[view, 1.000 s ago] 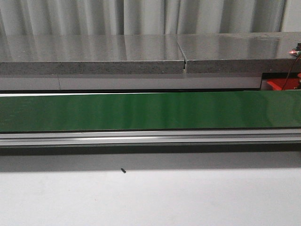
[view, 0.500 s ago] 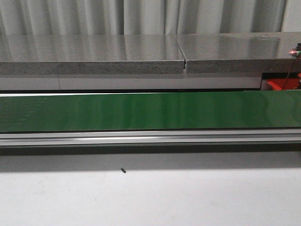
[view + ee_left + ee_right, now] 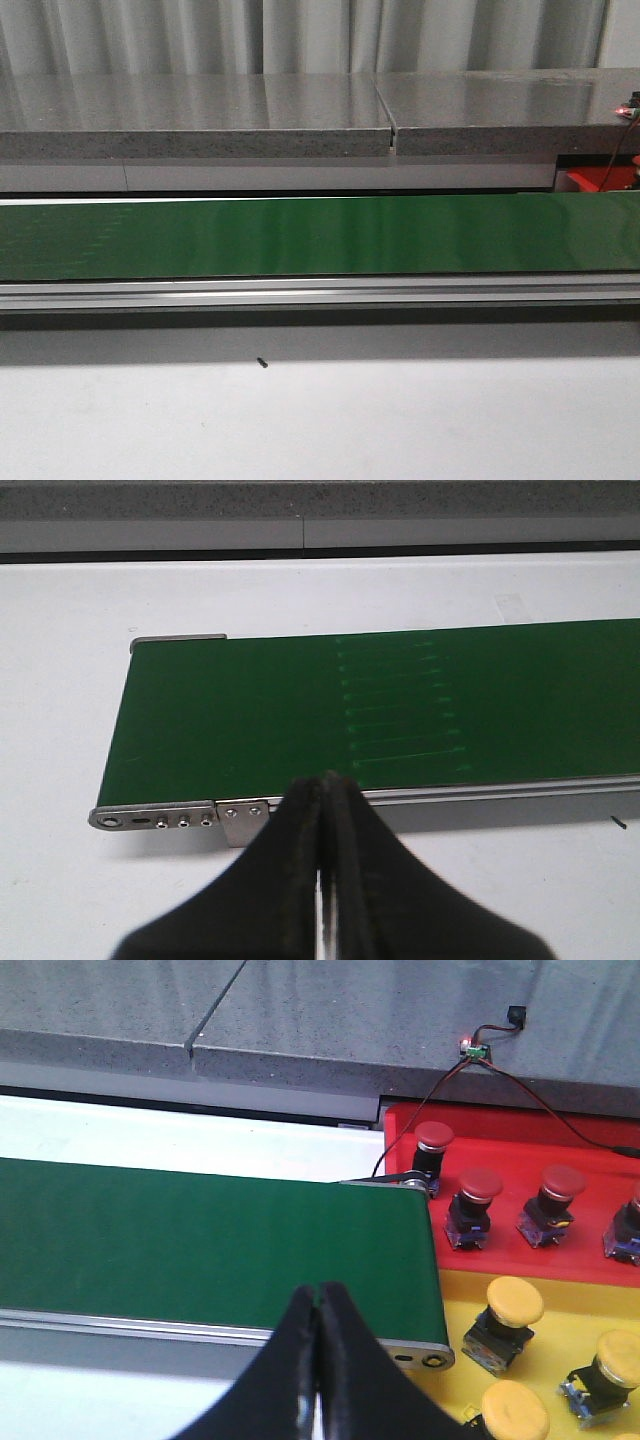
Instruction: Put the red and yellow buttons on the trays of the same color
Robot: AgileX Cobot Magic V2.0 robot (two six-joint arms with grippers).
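Note:
Several red buttons [image 3: 480,1188] stand on the red tray [image 3: 520,1125], and several yellow buttons [image 3: 513,1303] stand on the yellow tray [image 3: 565,1320]. Both trays lie just past the right end of the green conveyor belt [image 3: 200,1240]. My right gripper [image 3: 318,1290] is shut on nothing and hovers over the belt's near edge, to the left of the yellow tray. My left gripper [image 3: 325,780] is also shut on nothing, above the near rail at the belt's left end [image 3: 160,818]. Neither gripper shows in the front view, where only a corner of the red tray [image 3: 598,180] is visible.
The green belt [image 3: 320,235] runs across the whole front view on an aluminium rail [image 3: 320,292]. Grey stone counters [image 3: 200,110] stand behind it. A wired sensor with a red light [image 3: 472,1050] sits on the counter edge above the red tray. A small black speck [image 3: 261,362] lies on the white table.

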